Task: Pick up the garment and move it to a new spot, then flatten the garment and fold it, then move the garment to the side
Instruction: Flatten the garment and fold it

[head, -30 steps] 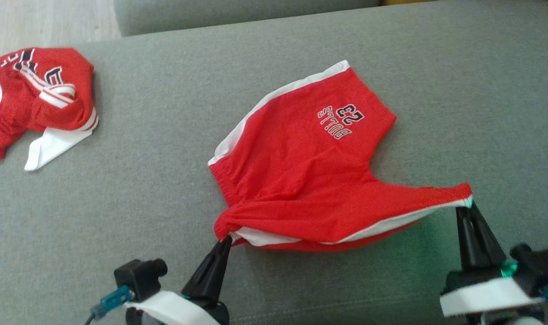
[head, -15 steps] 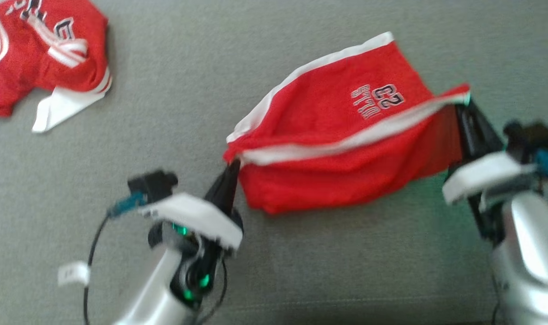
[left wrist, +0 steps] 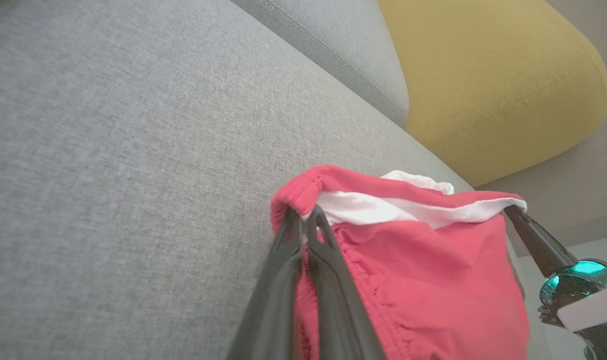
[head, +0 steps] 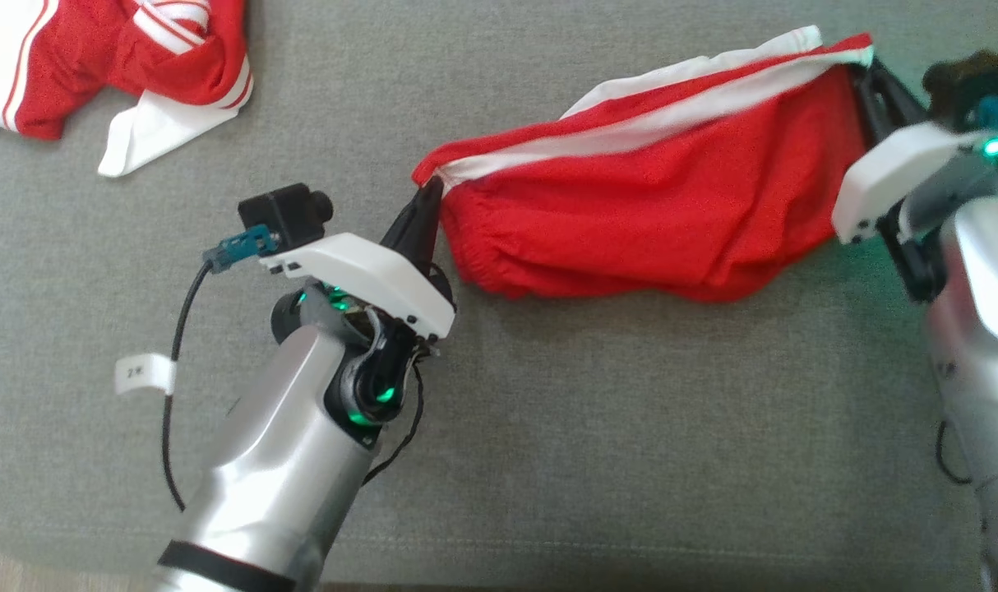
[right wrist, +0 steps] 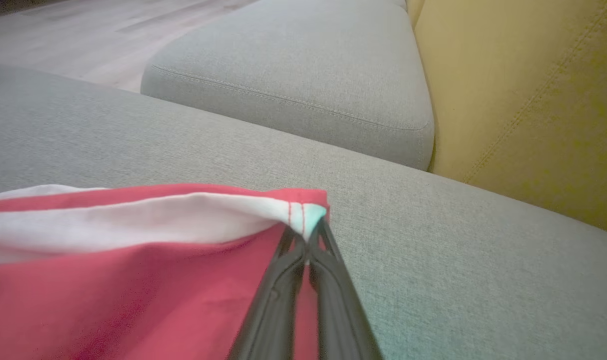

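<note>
My left fingers point(head: 417, 222) and right fingers point(head: 877, 94) each pinch a corner of the red shorts point(head: 647, 214), stretching them between so they hang smooth for folding.

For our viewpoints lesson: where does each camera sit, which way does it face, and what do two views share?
Head view: on the head, looking down at the grey sofa; both arms, left gripper and right gripper stretching the red shorts.
Left wrist view: left wrist, along its own fingers toward a yellow cushion.
Right wrist view: right wrist, along its fingers at the shorts' corner.
Both wrist views share that cushion.
</note>
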You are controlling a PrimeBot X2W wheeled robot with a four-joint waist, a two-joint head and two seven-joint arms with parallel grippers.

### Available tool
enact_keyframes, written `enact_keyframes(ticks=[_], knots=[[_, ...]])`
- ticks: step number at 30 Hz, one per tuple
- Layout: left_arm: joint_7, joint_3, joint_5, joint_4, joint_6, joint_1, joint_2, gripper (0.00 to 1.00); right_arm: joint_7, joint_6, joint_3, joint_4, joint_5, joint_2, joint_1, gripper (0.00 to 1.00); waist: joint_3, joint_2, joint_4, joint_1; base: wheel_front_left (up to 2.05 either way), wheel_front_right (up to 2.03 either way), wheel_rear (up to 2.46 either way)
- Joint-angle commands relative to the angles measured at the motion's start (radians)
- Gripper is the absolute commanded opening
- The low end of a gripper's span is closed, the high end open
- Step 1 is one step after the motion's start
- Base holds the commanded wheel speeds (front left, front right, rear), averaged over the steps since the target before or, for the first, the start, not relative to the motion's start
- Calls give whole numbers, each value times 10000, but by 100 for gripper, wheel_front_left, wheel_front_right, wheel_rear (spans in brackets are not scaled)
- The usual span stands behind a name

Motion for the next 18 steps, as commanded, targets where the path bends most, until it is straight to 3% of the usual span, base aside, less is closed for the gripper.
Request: enact_keyframes(ticks=[1, 6, 13, 14, 15, 16, 17, 18], knots=[[-150, 176, -91, -191, 48, -413, 74, 0, 72, 65, 144, 11, 45, -156, -361, 0, 62, 0, 58, -2, 0, 0, 0], [-509, -447, -618, -23, 139, -761, 67, 0, 36, 65, 31, 1484, -109, -302, -1337, 0, 174, 0, 205, -2, 0, 0, 0], [-930, -966, -996, 186, 291, -1062, 66, 0, -286, 65, 58, 2645, -195, -333, -2005, 0, 269, 0, 313, -2, 0, 0, 0], [-1002, -1032, -1000, 208, 313, -1107, 66, 16, -361, 65, 66, 2768, -203, -325, -2082, 15, 279, 0, 321, -2, 0, 0, 0], [-1078, -1095, -991, 219, 332, -1147, 66, 41, -445, 65, 67, 2884, -208, -309, -2153, 40, 285, 0, 326, -2, 0, 0, 0], [-1158, -1147, -988, 210, 343, -1176, 65, 79, -545, 65, 61, 2985, -209, -286, -2215, 85, 285, 0, 331, -2, 0, 0, 0], [-1245, -1194, -958, 194, 350, -1200, 65, 100, -673, 65, 53, 3068, -209, -264, -2271, 100, 284, 0, 336, -2, 0, 0, 0], [-1325, -1233, -914, 176, 354, -1210, 65, 100, -782, 65, 51, 3155, -214, -248, -2330, 100, 273, 0, 340, -2, 0, 0, 0]])
